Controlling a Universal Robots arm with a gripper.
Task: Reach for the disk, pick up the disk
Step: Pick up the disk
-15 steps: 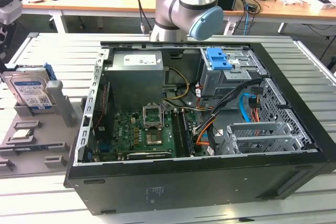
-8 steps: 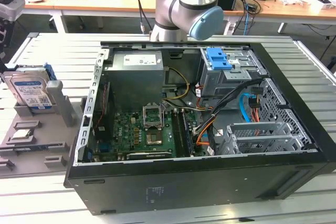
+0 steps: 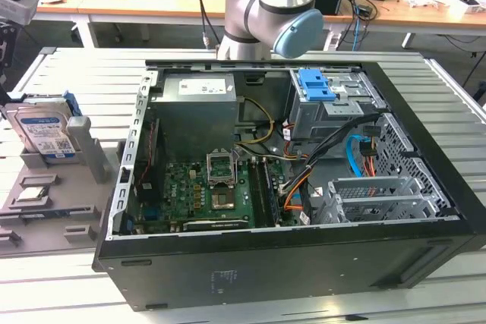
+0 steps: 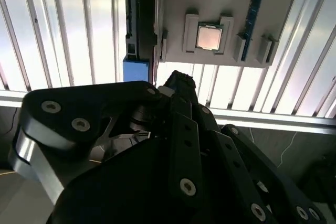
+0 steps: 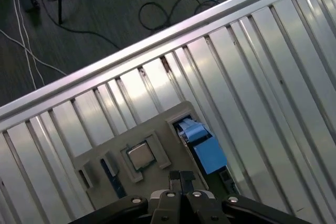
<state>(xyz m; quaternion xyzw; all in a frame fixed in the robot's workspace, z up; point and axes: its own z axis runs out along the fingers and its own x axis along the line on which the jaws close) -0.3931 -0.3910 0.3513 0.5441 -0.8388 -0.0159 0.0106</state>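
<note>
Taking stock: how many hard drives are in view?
1: the disk stands in the grey holder at the exterior view's left. Others may hide inside the computer case.

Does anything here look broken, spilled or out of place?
Nothing stands out. The computer case lies open on its side, and the disk stands on edge in a grey holder at the exterior view's left, seemingly by design.

Inventory on the one slatted metal table point(image 3: 456, 111):
- one open black computer tower case point(image 3: 304, 263)
- one grey plastic fixture tray point(image 3: 53, 214)
- one flat silver hard drive with a blue side frame point(image 3: 44, 133)
- one square silver processor chip point(image 4: 209, 37)
</note>
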